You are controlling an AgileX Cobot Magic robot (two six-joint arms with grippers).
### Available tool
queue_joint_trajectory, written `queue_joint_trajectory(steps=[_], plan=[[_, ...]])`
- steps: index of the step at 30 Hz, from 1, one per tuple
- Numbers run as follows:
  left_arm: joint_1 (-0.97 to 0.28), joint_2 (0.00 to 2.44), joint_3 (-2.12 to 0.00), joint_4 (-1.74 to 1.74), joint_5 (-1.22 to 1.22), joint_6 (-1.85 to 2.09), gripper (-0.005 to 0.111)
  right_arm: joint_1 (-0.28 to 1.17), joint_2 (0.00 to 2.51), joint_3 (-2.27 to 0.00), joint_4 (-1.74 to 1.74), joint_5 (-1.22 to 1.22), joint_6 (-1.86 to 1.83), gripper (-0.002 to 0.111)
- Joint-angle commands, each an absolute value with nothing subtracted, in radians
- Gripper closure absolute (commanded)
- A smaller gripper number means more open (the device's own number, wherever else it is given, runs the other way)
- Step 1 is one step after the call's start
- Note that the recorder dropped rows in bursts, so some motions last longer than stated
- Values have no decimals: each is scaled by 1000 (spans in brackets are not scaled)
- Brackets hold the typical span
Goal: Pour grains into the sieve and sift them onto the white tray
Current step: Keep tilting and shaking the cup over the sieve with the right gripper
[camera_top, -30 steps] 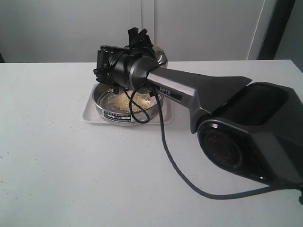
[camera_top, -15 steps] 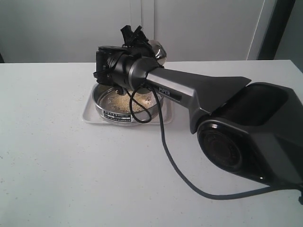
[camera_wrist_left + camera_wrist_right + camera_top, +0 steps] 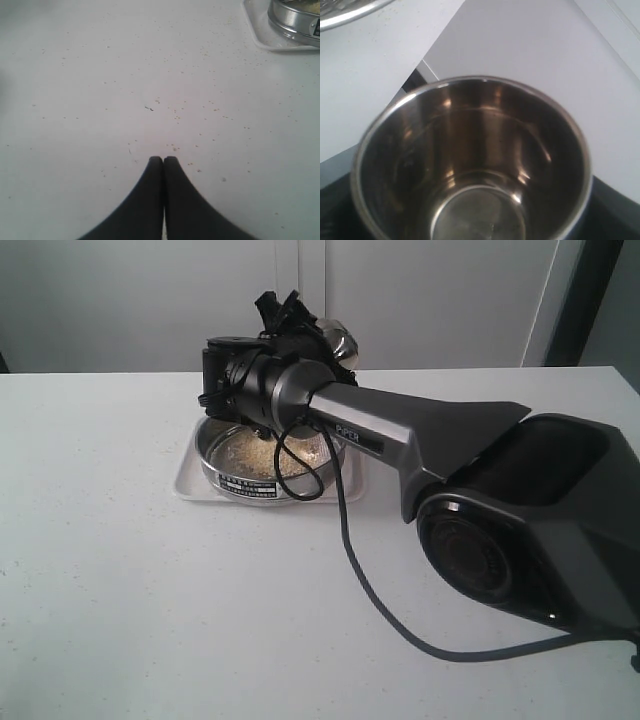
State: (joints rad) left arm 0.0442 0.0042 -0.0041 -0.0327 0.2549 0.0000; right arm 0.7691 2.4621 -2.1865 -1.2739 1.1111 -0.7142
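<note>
stage: pour looks done; cup (image 3: 470, 165) empty; grains (image 3: 255, 452) lie in sieve (image 3: 262, 485) | sieve sits on tray (image 3: 188, 480); sifting left to do | right gripper (image 3: 300, 322) clasps cup, jaws wide around it, raised beyond sieve | left gripper (image 3: 163, 160) closed, empty, over table (image 3: 100, 75)

1. The table (image 3: 120, 590) was white, flat and faintly speckled, and most of its top was bare.
2. A white tray (image 3: 188, 480) lay flat on it toward the far side (low rim, rounded corners).
3. A black cable (image 3: 372, 602) came down near the tray and trailed over the top toward the near right edge.
4. Loose grains (image 3: 175, 148) lay scattered thinly on the surface beside the tray, mostly single specks well apart from one another.
</note>
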Motion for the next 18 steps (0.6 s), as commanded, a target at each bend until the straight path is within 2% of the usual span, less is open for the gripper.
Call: queue_joint_trajectory(steps=[1,8,18], plan=[[46,0,0,-39,255,0,107,764,2447,-2192,-1236,1094,-666,108],[46,0,0,-39,255,0,107,771,2445,-2192,-1114,1102,-614,108],[46,0,0,-39,255,0,107,769,2445,-2192,-910,1145,-196,108]])
